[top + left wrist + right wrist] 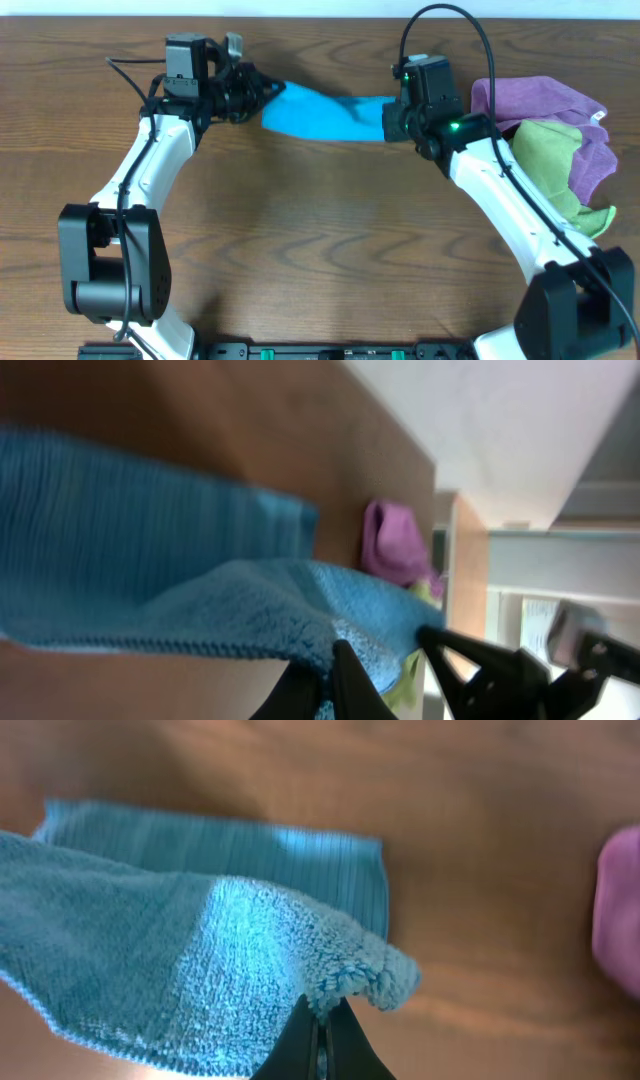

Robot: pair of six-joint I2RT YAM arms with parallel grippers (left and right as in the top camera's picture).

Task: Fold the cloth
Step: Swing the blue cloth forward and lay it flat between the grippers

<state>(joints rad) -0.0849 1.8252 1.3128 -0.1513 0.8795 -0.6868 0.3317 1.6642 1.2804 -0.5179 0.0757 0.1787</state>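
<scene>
We see the sky-blue cloth (pixel 320 115) at the far middle of the wooden worktop (pixel 330 250), spanning between our left end effector (pixel 268 93), clenched on one end, and right end effector (pixel 388 120), clenched on the other.

Plain sky-blue cloth (pixel 320 116); purple cloth (pixel 545 96); lime-green cloth (pixel 548 160); brown woodgrain table (pixel 330 250).
</scene>
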